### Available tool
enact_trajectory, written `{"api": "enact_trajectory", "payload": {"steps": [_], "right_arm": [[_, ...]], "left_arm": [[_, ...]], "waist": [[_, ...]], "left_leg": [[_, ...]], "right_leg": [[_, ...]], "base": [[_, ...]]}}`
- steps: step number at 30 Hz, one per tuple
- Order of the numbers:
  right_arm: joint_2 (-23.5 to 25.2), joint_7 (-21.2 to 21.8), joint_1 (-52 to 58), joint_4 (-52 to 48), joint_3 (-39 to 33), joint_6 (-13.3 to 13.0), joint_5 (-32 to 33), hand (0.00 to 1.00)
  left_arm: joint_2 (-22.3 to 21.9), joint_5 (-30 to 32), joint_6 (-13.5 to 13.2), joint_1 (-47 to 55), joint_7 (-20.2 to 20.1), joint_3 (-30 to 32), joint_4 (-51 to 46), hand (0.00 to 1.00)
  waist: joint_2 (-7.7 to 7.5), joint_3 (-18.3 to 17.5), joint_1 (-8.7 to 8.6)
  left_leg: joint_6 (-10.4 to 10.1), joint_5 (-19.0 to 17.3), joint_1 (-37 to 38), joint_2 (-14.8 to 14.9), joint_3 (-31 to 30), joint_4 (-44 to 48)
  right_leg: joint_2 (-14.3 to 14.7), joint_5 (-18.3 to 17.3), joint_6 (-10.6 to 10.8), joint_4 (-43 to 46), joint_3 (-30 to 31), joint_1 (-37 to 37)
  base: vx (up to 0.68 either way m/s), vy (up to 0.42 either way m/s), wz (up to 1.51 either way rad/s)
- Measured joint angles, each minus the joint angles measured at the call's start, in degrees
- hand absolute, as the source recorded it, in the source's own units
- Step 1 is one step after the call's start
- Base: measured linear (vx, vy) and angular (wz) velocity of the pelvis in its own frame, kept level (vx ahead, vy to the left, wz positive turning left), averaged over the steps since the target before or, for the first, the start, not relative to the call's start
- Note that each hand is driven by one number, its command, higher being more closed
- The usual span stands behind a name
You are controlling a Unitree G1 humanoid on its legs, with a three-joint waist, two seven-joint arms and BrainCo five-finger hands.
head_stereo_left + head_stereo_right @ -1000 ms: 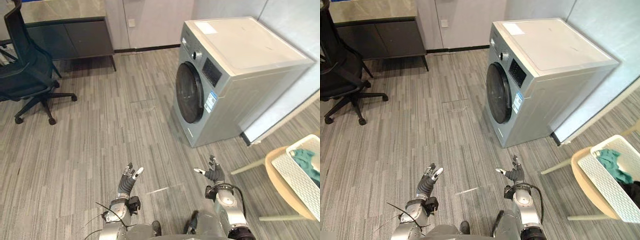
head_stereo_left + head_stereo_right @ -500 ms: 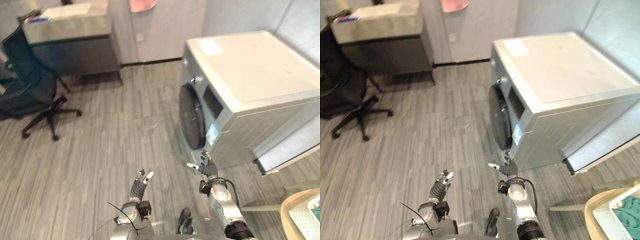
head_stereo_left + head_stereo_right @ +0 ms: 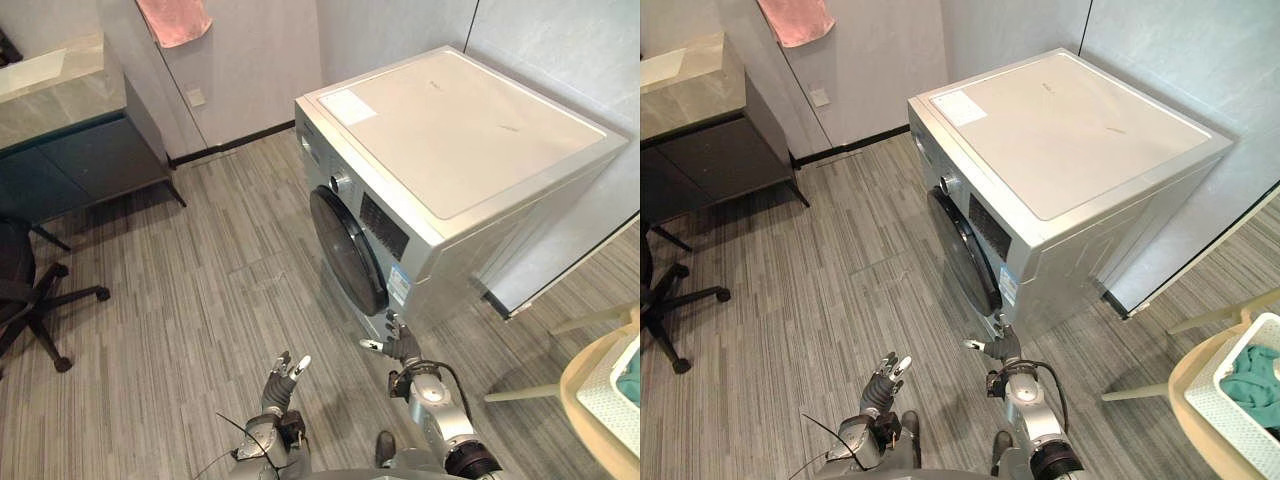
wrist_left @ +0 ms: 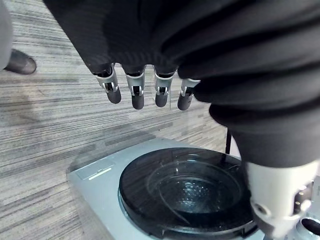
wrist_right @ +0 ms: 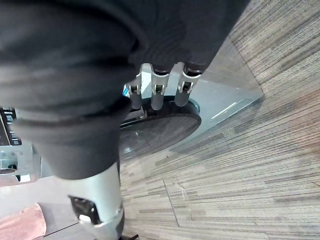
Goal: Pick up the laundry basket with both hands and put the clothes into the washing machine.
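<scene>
While left hand [image 3: 885, 372] and right hand [image 3: 1000, 346] hover open-fingered, empty, laundry basket [image 3: 1228, 398] at four o'clock (likely light, stiff) suits opposite-rim grips.

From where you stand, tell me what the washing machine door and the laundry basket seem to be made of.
Washing machine door: probably dark tinted glass or glossy plastic; it gleams and the drum shows through it. Laundry basket: most likely white moulded plastic; its wall is a fine, rigid-looking lattice.
</scene>
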Motion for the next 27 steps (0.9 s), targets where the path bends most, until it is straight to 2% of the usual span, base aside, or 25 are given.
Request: {"api": "enact_trajectory", "payload": {"steps": [1,2,3,4,6,9,11,14,17,19,21,22,26,27], "right_arm": [[0.6,-0.1,-0.5,0.1,-0.2,0.1,0.0,0.0],[0.6,-0.7,-1.3,0.1,-0.3,0.1,0.0,0.0],[1.0,-0.9,-1.8,0.1,-0.4,0.1,0.0,0.0],[1.0,-0.9,-2.0,0.1,-0.5,0.1,0.0,0.0],[1.1,-1.1,-5.5,0.6,-0.9,0.1,-0.1,0.0],[0.7,-2.9,-11.1,1.1,-3.2,0.1,-0.2,0.0],[-0.4,-4.4,-15.4,2.0,-6.0,0.1,-0.2,0.0],[-4.4,-6.6,-23.6,4.9,-10.6,0.1,-0.1,0.0],[-8.0,-9.5,-31.3,6.6,-14.9,0.1,-0.2,0.0],[-8.7,-10.8,-35.3,7.8,-16.3,1.0,-2.4,0.0],[-7.1,-12.7,-36.9,7.7,-17.7,1.4,-4.2,0.0],[-5.3,-15.0,-37.5,7.1,-19.1,2.0,-4.5,0.0],[-0.7,-21.1,-36.0,1.0,-19.9,3.6,-7.6,0.0],[-0.2,-21.6,-35.8,0.3,-19.9,3.7,-8.3,0.0]], "left_arm": [[0.8,0.1,0.0,0.0,0.0,0.2,0.0,0.0],[1.5,0.3,0.0,0.1,0.0,0.8,0.0,0.0],[1.7,0.3,0.0,0.2,0.1,1.5,-0.1,0.0],[1.8,0.3,0.0,0.3,0.1,1.7,-0.1,0.0],[2.1,0.3,-0.2,0.9,0.4,1.7,-0.4,0.0],[2.3,0.3,-0.4,0.3,0.4,1.5,-0.8,0.0],[2.2,0.2,-0.5,-0.7,0.4,0.9,-1.0,0.0],[1.8,-0.2,-1.0,-2.2,0.4,-1.8,-2.3,0.0],[1.7,-0.5,-2.2,-2.9,1.1,-2.9,-3.7,0.0],[1.6,-2.7,-2.6,-3.0,1.4,-3.1,-4.5,0.0],[1.5,-4.0,-2.9,-4.3,1.5,-3.6,-4.6,0.0],[1.5,-5.1,-2.9,-5.5,2.1,-5.1,-4.6,0.0],[0.3,-7.1,-3.4,-9.4,4.0,-6.9,-4.6,0.0],[0.3,-7.1,-3.4,-9.7,4.0,-7.3,-4.6,0.0]], "waist": [[-0.18,0.2,0.18],[-1.26,0.0,0.81],[-0.85,0.2,1.47],[-0.69,0.3,1.55],[0.82,1.3,1.68],[1.14,3.9,1.76],[1.1,5.6,1.89],[1.36,8.3,2.98],[1.62,10.7,2.98],[1.77,10.8,2.94],[2.15,11.0,3.03],[2.36,11.2,3.02],[2.34,11.8,2.75],[2.33,11.8,2.74]], "left_leg": [[0.6,0.1,0.0,-1.9,0.8,-1.4],[1.6,0.1,0.1,-3.6,1.6,-1.7],[2.5,-0.2,0.0,-5.1,2.2,-1.6],[2.8,-0.3,0.0,-5.4,2.2,-1.6],[4.4,-0.6,-0.9,-7.6,3.2,-1.4],[4.6,-0.5,-2.7,-8.2,3.8,-0.6],[5.6,0.2,-4.1,-8.4,4.1,-0.5],[5.5,1.2,-6.3,-8.5,4.4,-1.0],[5.2,2.8,-6.7,-8.5,4.4,-2.9],[5.0,3.9,-7.5,-8.4,4.4,-4.3],[5.1,5.3,-7.6,-8.3,4.2,-5.8],[4.7,5.8,-7.6,-8.3,4.1,-6.6],[4.7,6.1,-7.6,-8.2,4.2,-7.5],[4.7,6.1,-7.7,-8.2,4.2,-7.6]], "right_leg": [[-2.0,0.1,0.8,-0.1,0.1,-0.6],[-3.9,0.6,2.0,-0.3,0.0,-0.8],[-5.4,0.5,3.2,-0.4,0.1,-0.8],[-5.8,0.5,3.3,-0.4,0.1,-0.8],[-7.9,0.8,4.6,0.0,0.7,-2.0],[-9.0,1.3,5.0,0.6,1.1,-4.0],[-9.2,1.3,5.0,2.1,1.1,-6.1],[-9.4,1.3,5.0,4.1,1.4,-9.7],[-9.5,1.2,4.9,5.1,1.3,-11.5],[-9.3,1.3,4.8,5.3,1.3,-13.1],[-9.1,1.5,4.6,5.3,1.1,-13.8],[-9.0,1.5,4.5,5.1,1.0,-14.0],[-8.8,1.6,4.4,4.8,1.0,-14.4],[-8.8,1.6,4.4,4.8,1.1,-14.5]], "base": [[0.04,0.331,0.0],[0.04,0.366,-0.01],[0.03,0.277,-0.02],[0.02,0.253,0.06],[0.01,0.234,-0.03],[-0.01,0.098,-0.07],[-0.06,0.06,0.0],[-0.06,0.009,-0.03],[-0.04,-0.032,0.01],[-0.01,-0.054,0.0],[0.02,-0.061,0.03],[0.03,-0.05,0.02],[0.04,-0.024,-0.01],[0.04,-0.008,-0.02]]}}
